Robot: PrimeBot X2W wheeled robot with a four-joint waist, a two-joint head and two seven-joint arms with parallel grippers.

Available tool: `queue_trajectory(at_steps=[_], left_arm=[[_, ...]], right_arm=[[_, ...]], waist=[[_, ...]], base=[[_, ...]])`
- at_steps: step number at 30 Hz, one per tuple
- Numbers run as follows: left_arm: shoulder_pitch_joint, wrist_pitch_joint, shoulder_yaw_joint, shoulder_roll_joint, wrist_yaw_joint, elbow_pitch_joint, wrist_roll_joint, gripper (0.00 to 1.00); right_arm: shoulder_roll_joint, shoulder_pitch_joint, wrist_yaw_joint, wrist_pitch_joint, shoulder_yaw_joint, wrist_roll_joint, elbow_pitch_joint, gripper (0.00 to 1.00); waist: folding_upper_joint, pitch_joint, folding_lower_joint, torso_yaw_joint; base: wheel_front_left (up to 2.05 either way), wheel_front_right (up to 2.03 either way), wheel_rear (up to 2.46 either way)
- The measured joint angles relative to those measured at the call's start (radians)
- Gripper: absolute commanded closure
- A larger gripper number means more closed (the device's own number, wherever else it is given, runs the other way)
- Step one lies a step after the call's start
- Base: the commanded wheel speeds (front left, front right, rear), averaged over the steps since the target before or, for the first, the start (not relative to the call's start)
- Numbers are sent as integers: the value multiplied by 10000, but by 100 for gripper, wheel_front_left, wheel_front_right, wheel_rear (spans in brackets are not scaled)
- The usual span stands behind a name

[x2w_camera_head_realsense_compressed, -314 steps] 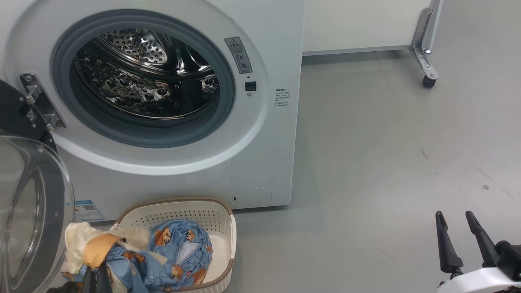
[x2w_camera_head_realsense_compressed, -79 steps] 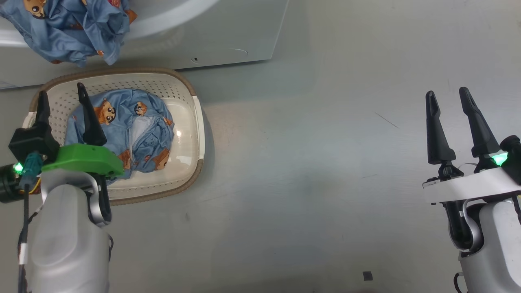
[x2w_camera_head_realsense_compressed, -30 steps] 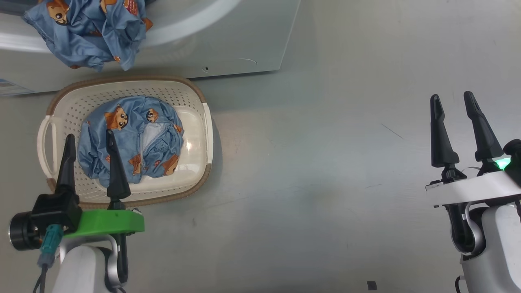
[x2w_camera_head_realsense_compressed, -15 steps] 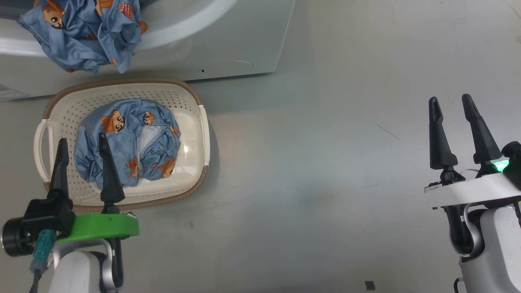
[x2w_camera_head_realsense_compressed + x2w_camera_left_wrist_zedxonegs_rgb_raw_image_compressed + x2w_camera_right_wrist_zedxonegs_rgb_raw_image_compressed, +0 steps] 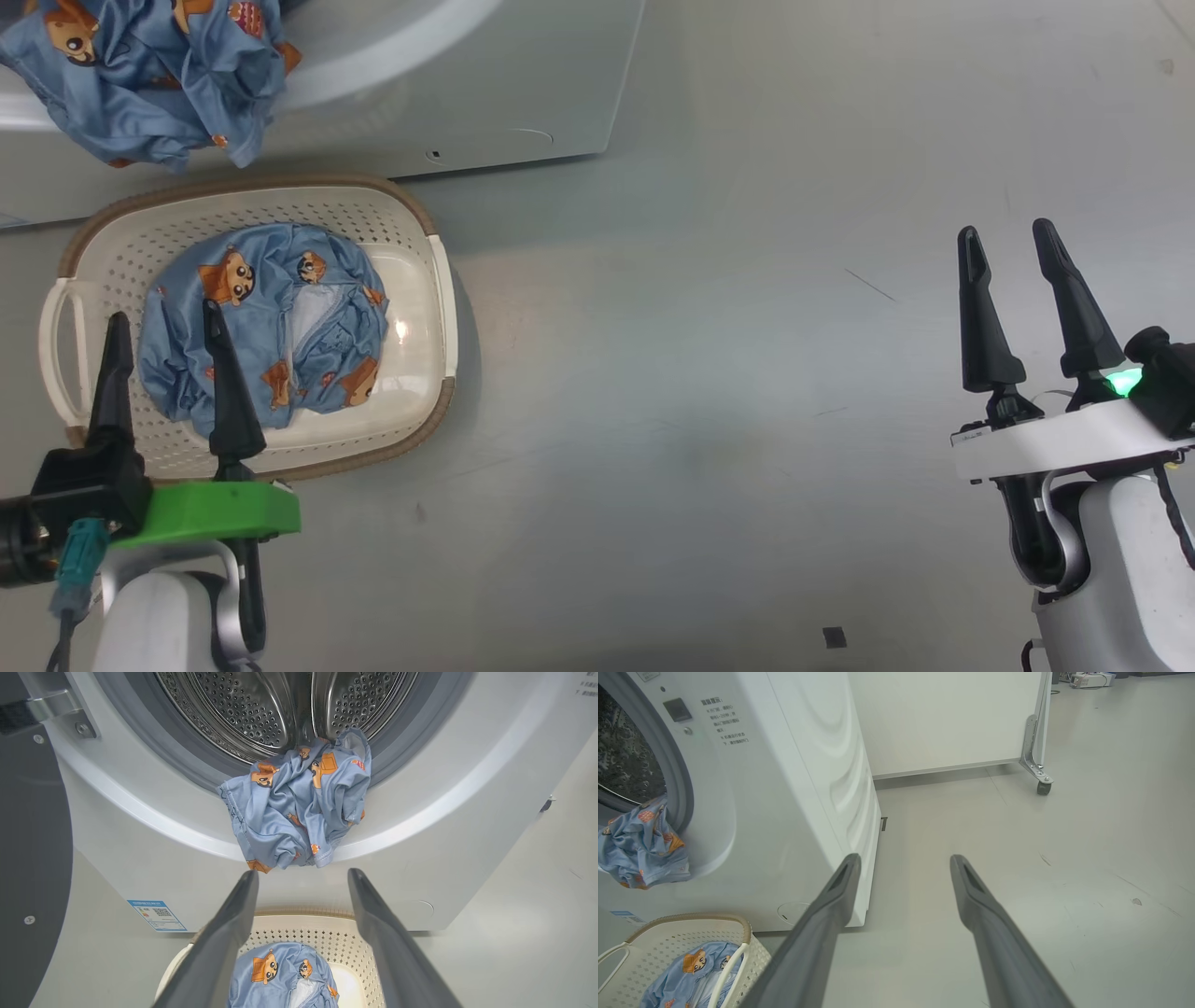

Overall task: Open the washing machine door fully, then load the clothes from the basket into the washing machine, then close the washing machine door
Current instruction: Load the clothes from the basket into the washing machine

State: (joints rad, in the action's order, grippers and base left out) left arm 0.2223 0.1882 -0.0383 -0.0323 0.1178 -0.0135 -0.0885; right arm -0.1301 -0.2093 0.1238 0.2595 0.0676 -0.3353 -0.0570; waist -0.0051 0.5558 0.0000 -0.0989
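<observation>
Left gripper (image 5: 163, 313) being held nearly still over basket (image 5: 446, 299) rim, jaws wide, empty; first garment ahead being lined up, seemingly, still hanging from washing machine (image 5: 420, 835).

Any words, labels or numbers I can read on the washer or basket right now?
Blue sticker, low on the washer: QR code and small print, too small to read.
Printed lines on its front panel: blurred, unreadable.
Basket: no text.
</observation>
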Motion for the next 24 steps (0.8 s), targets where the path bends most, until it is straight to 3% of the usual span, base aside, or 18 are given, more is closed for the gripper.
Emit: queue_trajectory(at_steps=[24], left_arm=[[2743,-752,1018,-407,12,1590,527,0]], right_arm=[[295,-478,0,0,326,-94,2,0]], waist=[[0,769,0,-960]], base=[[0,0,0]])
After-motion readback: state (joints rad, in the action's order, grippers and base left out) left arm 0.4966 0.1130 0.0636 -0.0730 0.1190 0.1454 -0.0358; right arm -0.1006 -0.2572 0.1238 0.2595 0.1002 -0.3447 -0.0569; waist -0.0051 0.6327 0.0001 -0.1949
